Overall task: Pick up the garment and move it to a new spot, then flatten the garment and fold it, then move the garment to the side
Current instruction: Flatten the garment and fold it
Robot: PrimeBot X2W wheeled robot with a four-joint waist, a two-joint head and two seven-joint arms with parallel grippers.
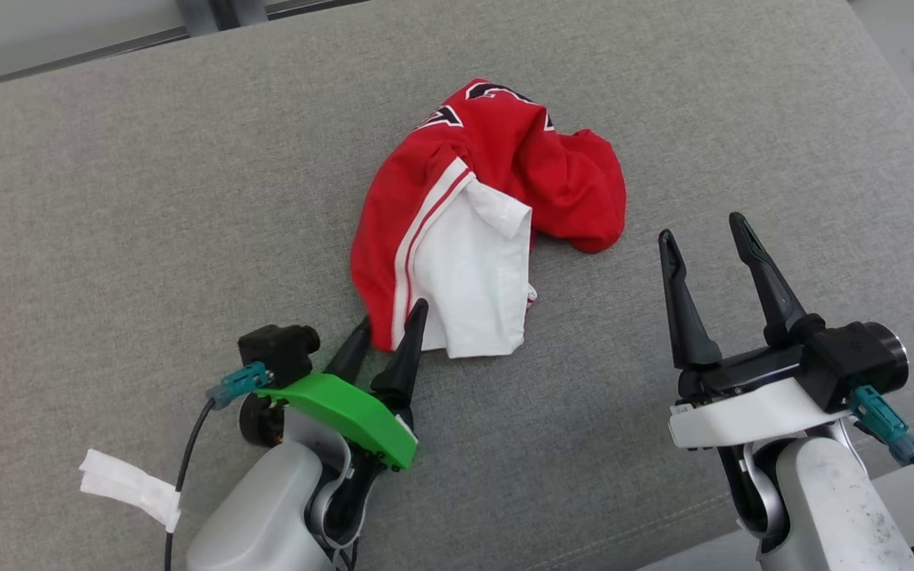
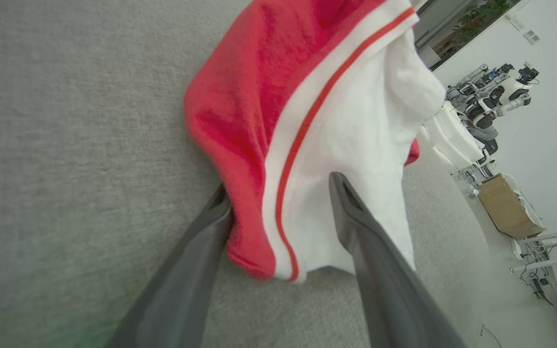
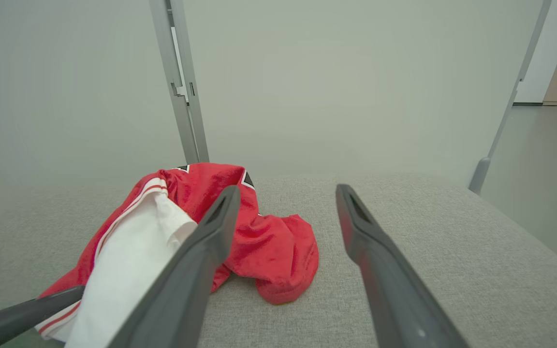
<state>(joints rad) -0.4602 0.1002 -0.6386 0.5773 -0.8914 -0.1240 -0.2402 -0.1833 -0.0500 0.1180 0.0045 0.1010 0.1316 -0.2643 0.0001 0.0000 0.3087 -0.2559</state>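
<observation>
Now the left claw is spread, tips on both sides of the near hem of the garment, at 7 o'clock. The right claw, at 4 o'clock, is spread and empty. The garment lies bunched in the middle of the bench. A shallow pinch could slip off.

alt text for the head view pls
A crumpled red and white jersey garment lies on a grey woven fabric surface. The left gripper, open, has its dark fingers straddling the garment's near edge; the right gripper is open and empty, apart from the cloth.
</observation>
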